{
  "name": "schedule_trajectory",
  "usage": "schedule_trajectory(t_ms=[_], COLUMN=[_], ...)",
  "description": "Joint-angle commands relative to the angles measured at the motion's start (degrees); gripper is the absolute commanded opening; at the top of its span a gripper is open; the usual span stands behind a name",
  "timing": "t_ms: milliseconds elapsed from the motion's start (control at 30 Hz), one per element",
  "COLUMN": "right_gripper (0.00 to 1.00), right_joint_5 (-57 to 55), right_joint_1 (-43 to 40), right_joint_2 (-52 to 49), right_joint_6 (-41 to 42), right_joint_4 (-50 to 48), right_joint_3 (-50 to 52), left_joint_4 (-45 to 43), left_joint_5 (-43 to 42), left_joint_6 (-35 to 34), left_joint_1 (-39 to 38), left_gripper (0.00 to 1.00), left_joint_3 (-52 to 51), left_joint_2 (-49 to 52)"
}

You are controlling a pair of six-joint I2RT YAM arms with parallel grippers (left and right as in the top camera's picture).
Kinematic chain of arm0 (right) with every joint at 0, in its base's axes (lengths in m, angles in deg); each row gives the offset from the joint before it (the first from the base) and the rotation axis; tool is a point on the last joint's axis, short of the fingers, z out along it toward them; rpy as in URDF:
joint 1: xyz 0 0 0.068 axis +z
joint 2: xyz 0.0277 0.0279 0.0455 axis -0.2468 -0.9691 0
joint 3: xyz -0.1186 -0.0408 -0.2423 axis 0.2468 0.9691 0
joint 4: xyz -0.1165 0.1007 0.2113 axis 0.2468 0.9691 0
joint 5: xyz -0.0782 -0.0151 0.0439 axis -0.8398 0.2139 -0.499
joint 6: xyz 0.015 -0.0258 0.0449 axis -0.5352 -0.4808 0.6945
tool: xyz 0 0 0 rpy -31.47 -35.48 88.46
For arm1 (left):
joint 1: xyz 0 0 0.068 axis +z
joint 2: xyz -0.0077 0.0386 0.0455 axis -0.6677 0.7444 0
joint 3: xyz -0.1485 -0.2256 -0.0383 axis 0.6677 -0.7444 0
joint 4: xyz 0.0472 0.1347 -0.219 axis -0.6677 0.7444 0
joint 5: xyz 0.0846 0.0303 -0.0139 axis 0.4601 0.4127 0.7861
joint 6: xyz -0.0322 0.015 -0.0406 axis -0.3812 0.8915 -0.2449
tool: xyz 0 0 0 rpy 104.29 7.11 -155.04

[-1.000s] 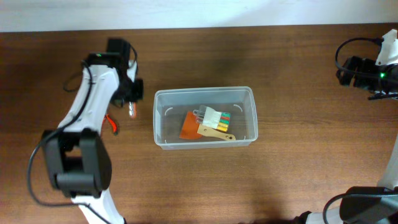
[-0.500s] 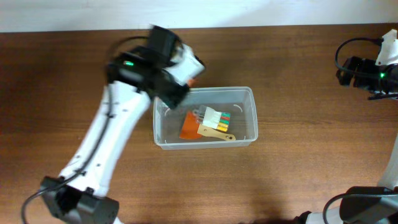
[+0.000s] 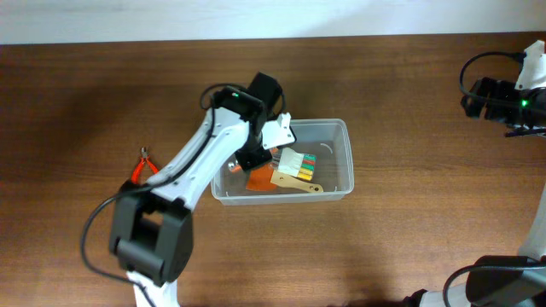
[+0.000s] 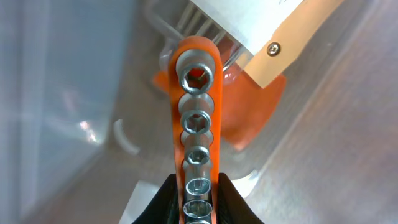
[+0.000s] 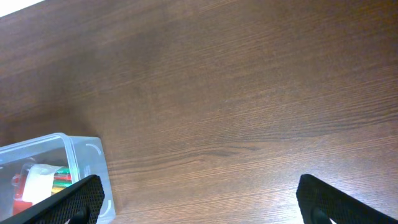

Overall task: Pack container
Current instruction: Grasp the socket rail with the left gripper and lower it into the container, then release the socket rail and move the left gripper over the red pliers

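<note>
The container is a clear plastic bin in the middle of the table. It holds an orange card, a white pack with coloured stripes and a wooden-handled tool. My left gripper is over the bin's left half. In the left wrist view the left gripper is shut on an orange socket rail lined with chrome sockets, held above the bin floor. My right gripper hangs at the far right, and in its own wrist view this gripper is open and empty over bare wood.
Orange-handled pliers lie on the table left of the bin, beside the left arm. The bin's corner shows at the lower left of the right wrist view. A pale wall strip runs along the table's far edge.
My left arm has swung right from the table beside the bin to over its left half, carrying the socket rail. The pliers now show. The right arm has not moved.
</note>
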Motion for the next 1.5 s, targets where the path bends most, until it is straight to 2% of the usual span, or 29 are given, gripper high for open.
schedule_trajectory(t_ms=[0, 267, 333, 367, 467, 533, 600, 733, 900, 1067, 1133, 1167, 1300, 1367, 1400, 1467], right_gripper=[0.99, 0.99, 0.99, 0.99, 0.99, 0.99, 0.99, 0.99, 0.99, 0.99, 0.99, 0.99, 0.99, 0.99, 0.99, 0.99], right_joint_5=[0.92, 0.90, 0.92, 0.92, 0.90, 0.90, 0.92, 0.90, 0.90, 0.90, 0.90, 0.90, 0.90, 0.92, 0.92, 0.92], right_joint_1=[0.37, 0.37, 0.37, 0.37, 0.37, 0.37, 0.37, 0.37, 0.37, 0.37, 0.37, 0.37, 0.37, 0.37, 0.37, 0.37], right_joint_2=[-0.20, -0.20, -0.20, -0.20, -0.20, -0.20, -0.20, -0.20, -0.20, -0.20, -0.20, -0.20, -0.22, -0.33, -0.46, -0.68], right_joint_6=[-0.33, -0.33, -0.33, -0.33, -0.33, -0.33, -0.33, -0.35, -0.35, -0.35, -0.35, -0.35, -0.35, -0.33, -0.33, -0.33], right_joint_4=[0.00, 0.00, 0.00, 0.00, -0.02, -0.02, -0.04, -0.13, -0.22, -0.24, -0.28, -0.35, -0.50, -0.59, -0.61, -0.61], right_joint_3=[0.52, 0.52, 0.52, 0.52, 0.52, 0.52, 0.52, 0.52, 0.52, 0.52, 0.52, 0.52, 0.52, 0.52, 0.52, 0.52], left_joint_4=[-1.44, -4.15, -4.59, -4.57, -4.55, -4.55, -4.52, -3.28, 1.64, 8.07, 8.11, 8.35, 12.41, 14.71, 16.92, 19.67], left_joint_5=[0.63, 0.81, 0.76, 0.76, 0.79, 0.79, 0.81, 1.55, 4.44, 10.36, 11.93, 11.96, 11.93, 11.80, 11.30, 9.16], left_joint_6=[1.55, 1.53, 1.53, 1.53, 1.53, 1.53, 1.53, 1.07, -3.87, -6.10, -9.07, -10.58, -21.40, -29.81, -37.07, -43.12], left_joint_1=[0.42, 0.85, 0.90, 0.90, 0.90, 0.90, 0.90, 0.90, 0.90, 1.36, 3.28, 4.44, 13.70, 19.74, 24.94, 31.34], left_gripper=[0.02, 0.02, 0.24, 0.31, 0.38, 0.46, 0.50, 0.51, 0.52, 0.69, 0.94, 0.99, 0.99, 0.99, 0.99, 0.99], left_joint_3=[0.09, 0.09, 0.09, 0.09, 0.09, 0.09, 0.11, 1.18, 7.37, 13.75, 13.77, 13.75, 13.77, 13.75, 13.75, 13.68], left_joint_2=[3.48, 6.78, 6.78, 6.78, 6.78, 6.78, 6.78, 6.64, 4.24, -4.15, -9.64, -11.23, -17.00, -18.73, -19.61, -20.06])
